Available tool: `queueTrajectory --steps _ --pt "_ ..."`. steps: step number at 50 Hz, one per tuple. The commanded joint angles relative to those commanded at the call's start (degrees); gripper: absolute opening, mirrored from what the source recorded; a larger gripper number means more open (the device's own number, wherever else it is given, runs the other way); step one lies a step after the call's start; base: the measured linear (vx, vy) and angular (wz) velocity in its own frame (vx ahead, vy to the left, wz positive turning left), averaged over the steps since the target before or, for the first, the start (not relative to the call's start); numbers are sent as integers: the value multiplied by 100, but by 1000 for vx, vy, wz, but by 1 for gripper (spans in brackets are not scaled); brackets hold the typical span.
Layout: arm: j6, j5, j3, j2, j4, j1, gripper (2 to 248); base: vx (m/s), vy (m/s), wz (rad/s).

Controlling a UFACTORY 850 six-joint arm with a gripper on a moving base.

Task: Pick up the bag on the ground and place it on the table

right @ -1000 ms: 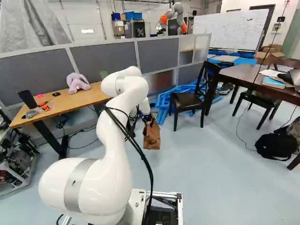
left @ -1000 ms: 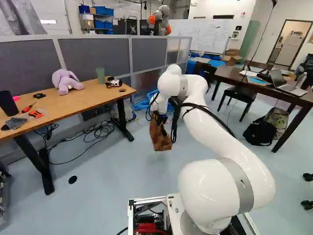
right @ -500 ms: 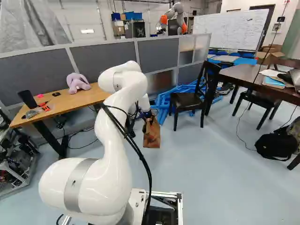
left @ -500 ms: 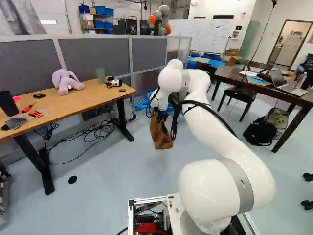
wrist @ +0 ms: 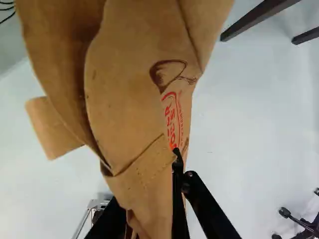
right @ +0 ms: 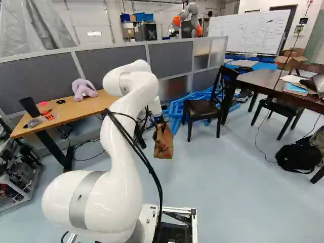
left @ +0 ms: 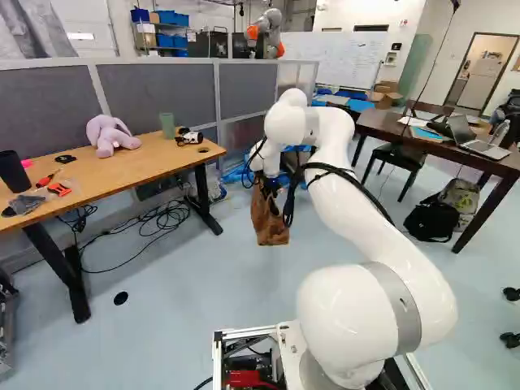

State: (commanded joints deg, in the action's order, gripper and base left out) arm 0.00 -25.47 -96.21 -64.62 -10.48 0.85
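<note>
Bag [left: 269,223] grasped between fingers [wrist: 202,204] of gripper [right: 160,125], hung below them over floor [left: 187,284], long axis near upright. Table [left: 154,162] seen left of bag in left base view; raising clear of its edge, then leftward carry, judged needed.

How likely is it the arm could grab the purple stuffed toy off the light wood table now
Probably not: the gripper is taken up by the brown bag. Nothing visible blocks the stuffed toy, though, so it might manage with the bag set down.
</note>
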Motion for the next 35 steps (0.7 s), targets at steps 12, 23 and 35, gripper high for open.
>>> queueTrajectory --steps 12,23,35 --pt "0 -219 41 169 60 -1 21 0 0 0" --pt "0 -419 74 322 114 -2 21 0 0 0" --pt "0 -637 104 487 174 -3 21 0 0 0"
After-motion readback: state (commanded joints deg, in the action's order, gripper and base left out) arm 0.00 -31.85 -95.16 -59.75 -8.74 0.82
